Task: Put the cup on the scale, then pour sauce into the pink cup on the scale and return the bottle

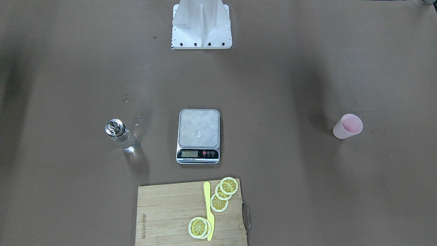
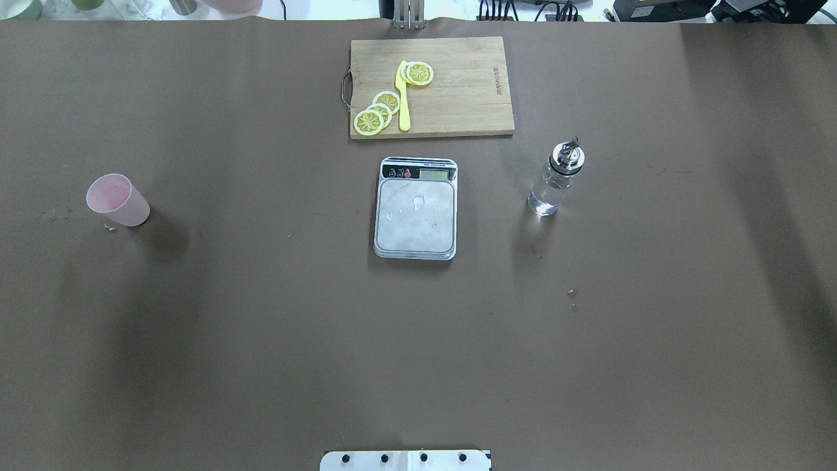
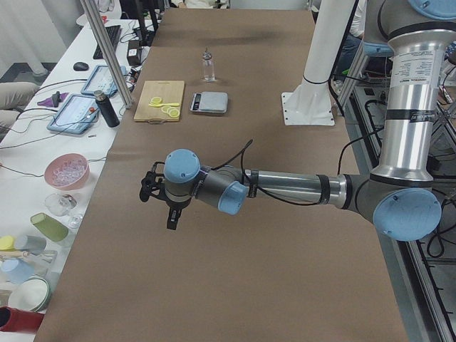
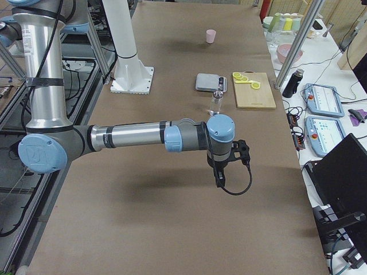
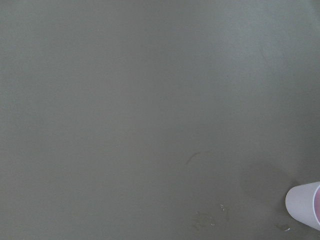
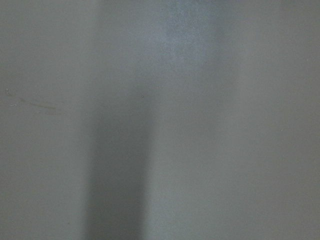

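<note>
The pale pink cup (image 1: 347, 126) stands upright on the brown table, far out on my left side (image 2: 118, 199); its edge shows in the left wrist view (image 5: 306, 205). The scale (image 1: 198, 128) sits mid-table with a few droplets on its bare platform (image 2: 416, 226). The clear glass bottle (image 1: 121, 136) with metal spout stands upright to the scale's right (image 2: 556, 180), partly filled with clear sauce. My left gripper (image 3: 171, 212) and right gripper (image 4: 218, 175) hover above the table, clear of everything; I cannot tell if they are open or shut.
A wooden cutting board (image 2: 458, 98) with lemon slices (image 2: 379, 111) and a yellow knife (image 2: 403, 98) lies just beyond the scale. Water droplets (image 2: 572, 294) lie near the bottle. The robot's base plate (image 1: 201, 24) is at the table's near edge.
</note>
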Motion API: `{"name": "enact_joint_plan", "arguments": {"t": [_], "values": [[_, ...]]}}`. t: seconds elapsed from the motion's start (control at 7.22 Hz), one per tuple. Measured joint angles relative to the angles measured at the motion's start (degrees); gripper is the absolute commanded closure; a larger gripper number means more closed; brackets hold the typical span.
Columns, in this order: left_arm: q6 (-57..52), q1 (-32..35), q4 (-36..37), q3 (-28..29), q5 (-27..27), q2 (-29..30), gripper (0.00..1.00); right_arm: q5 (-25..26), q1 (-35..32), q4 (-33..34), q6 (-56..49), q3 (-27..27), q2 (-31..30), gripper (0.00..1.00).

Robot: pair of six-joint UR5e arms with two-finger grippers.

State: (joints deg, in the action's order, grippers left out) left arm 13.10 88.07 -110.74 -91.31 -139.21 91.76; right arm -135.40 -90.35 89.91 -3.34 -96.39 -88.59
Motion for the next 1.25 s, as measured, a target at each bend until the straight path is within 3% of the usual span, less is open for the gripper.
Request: {"name": "enact_joint_plan", "arguments": {"t": [0.55,0.83,1.25], "values": [[-0.2,-0.1,-2.4,-4.8,1.9,-2.0,0.02,-0.1,0.0,0.0,0.1,-0.9,-0.4,0.00],[5.6,-0.2,-3.5,-5.8,2.9,-2.4,0.02,-0.4,0.2,0.1,-0.1,-3.3,-0.8,0.00],[14.1,-1.8,-7.6,-2.9,-4.4,-0.2,0.02,-1.0,4.3,0.1,-0.5,-8.7,-2.1,0.00]]}}
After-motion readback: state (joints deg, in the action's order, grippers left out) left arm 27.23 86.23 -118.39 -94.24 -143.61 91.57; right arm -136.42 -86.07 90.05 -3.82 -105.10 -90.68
